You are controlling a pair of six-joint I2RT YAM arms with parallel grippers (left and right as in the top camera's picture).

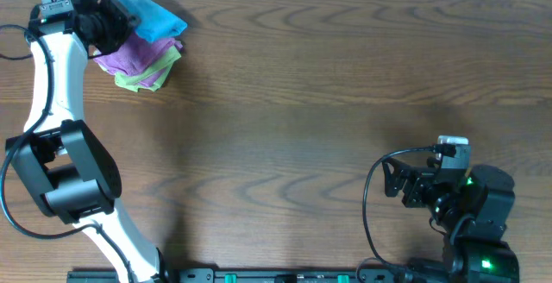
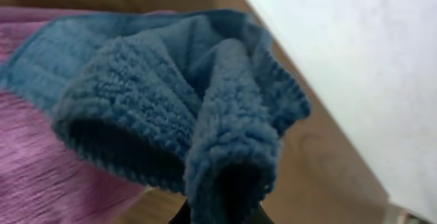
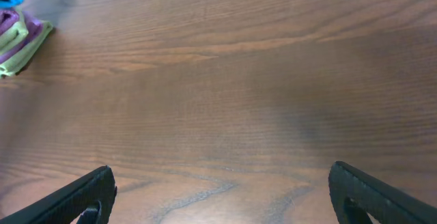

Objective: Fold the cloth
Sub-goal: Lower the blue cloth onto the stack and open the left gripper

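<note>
**Left gripper has the cloth at the stack**

The left arm reaches out long. Its left gripper (image 1: 119, 24) seems pinched shut on a bunched fold of the cloth (image 1: 157, 20), which rests on top of the purple cloth (image 1: 138, 56) and trails rightward from the fingers. A green cloth (image 1: 142, 81) lies beneath the purple cloth. Well right of the purple cloth, the right gripper (image 3: 222, 200) hangs wide open and empty.

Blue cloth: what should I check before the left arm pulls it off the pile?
1. Left pincer on the cloth: ok, fabric bunched between its fingers.
2. Cloth free of the purple cloth: cannot tell, they overlap.
3. Green cloth uncaught: ok, at the bottom of the pile.
4. Right pincer open, parked away: ok.
5. Table room for spreading: ok, bare wood mid-table.
</note>
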